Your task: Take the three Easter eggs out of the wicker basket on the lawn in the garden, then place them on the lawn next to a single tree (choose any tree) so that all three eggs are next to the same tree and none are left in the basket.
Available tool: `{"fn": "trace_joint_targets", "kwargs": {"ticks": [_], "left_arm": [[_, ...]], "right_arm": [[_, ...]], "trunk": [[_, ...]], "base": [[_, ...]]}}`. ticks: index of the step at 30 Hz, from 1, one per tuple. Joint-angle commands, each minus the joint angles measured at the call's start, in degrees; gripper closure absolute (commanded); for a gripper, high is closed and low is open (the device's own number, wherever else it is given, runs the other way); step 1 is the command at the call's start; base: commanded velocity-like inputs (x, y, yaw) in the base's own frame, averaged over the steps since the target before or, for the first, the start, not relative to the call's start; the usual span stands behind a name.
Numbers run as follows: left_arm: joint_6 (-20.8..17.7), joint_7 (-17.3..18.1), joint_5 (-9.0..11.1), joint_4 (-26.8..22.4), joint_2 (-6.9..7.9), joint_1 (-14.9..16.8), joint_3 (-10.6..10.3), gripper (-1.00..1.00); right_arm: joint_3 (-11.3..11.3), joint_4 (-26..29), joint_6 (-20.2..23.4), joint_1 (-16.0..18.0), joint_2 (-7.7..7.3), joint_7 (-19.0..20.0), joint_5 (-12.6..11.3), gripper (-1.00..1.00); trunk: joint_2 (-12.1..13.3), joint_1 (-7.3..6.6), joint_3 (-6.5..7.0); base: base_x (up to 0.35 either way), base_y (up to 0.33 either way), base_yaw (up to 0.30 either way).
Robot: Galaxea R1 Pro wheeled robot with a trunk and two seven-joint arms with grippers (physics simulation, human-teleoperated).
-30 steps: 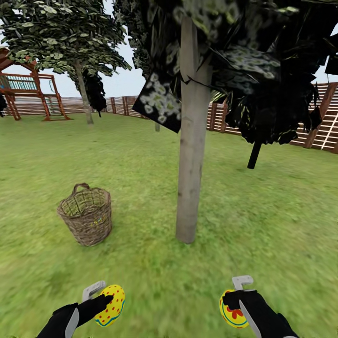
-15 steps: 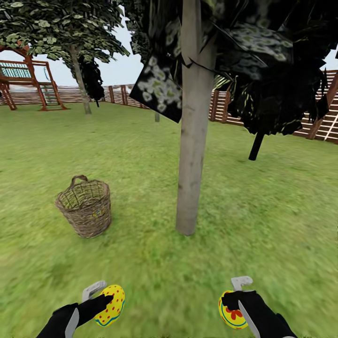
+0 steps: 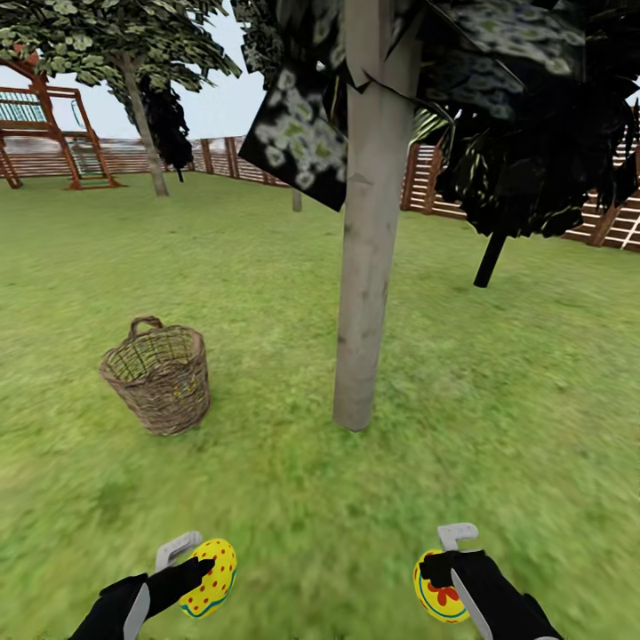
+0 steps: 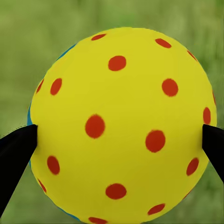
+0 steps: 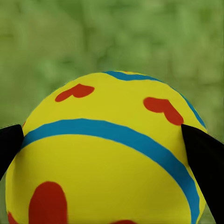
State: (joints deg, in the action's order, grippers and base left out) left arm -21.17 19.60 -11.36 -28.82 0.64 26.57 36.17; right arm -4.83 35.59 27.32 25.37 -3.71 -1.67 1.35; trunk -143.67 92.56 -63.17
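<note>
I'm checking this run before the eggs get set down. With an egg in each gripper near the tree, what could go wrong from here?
1. Each egg is pinched only at its sides: the left gripper on the dotted egg, the right gripper on the striped egg. Either may slip.
2. Released on the lawn, a round egg may roll away from the tree.
3. Yellow glimpsed through the wicker basket suggests a third egg remains.

Backyard garden: lawn, trees, slat wooden fence, kids' play frame at far edge.
</note>
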Motion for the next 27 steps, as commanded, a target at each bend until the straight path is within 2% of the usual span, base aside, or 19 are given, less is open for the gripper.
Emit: {"fn": "trace_joint_targets", "kwargs": {"ticks": [1, 20, 27], "left_arm": [[-0.28, 0.53, -0.59, -0.1, -0.22, 0.06, 0.48, 1.0], [-0.28, 0.53, -0.5, -0.18, -0.38, 0.06, 0.38, 1.0], [-0.25, 0.48, -0.59, -1.55, 0.64, 0.06, 0.55, 1.0]], "right_arm": [[-0.35, 0.06, 0.36, 0.03, -0.07, -0.17, 0.14, 1.0], [-0.35, 0.09, 0.36, 0.03, -0.07, -0.17, 0.15, 1.0], [-0.1, 0.1, 0.43, 0.03, -0.17, -0.07, 0.07, 1.0]], "trunk": [[-0.04, 0.01, -0.28], [-0.29, 0.5, -4.49], [-0.39, 0.68, -6.04]], "base": [[0.0, 0.0, 0.0], [0.0, 0.0, 0.0], [0.0, 0.0, 0.0]]}}
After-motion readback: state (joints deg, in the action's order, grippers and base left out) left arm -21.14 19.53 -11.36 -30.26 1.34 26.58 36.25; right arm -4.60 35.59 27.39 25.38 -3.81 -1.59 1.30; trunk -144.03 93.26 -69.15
